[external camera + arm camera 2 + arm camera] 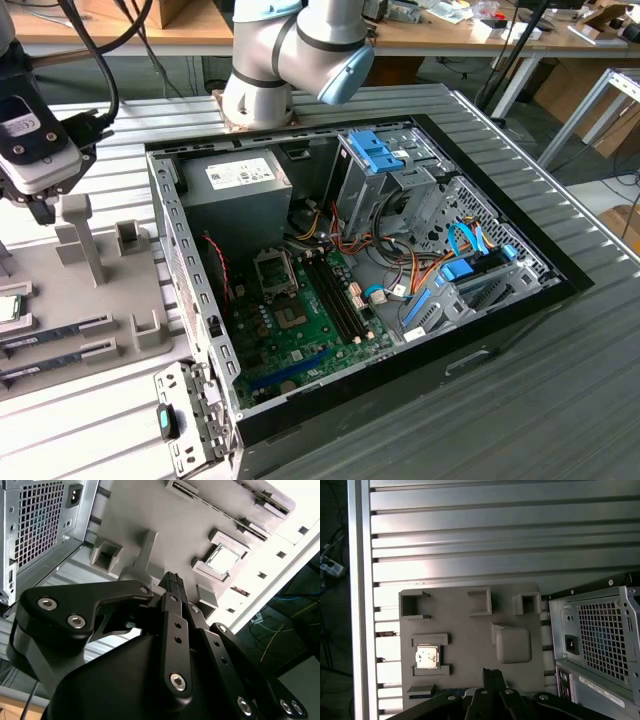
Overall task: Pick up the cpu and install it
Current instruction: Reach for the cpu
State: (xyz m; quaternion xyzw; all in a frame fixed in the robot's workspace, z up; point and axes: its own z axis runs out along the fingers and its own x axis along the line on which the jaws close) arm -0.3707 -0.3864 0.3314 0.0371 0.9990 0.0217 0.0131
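The cpu (427, 657) lies in its square nest on the grey tray (465, 640), which sits on a ribbed metal desk (470, 530) beside 1 open computer case (190, 270). The claw (173, 580) hangs above the tray, pressed together on nothing. Wooden benches (100, 25) line the room behind.

The cpu (427, 657) has a glossy metal top. Its tray (470, 635) is matt grey plastic, the tabletop (470, 530) ribbed bare metal, the hand (172, 582) matt black with shiny screws (178, 681).
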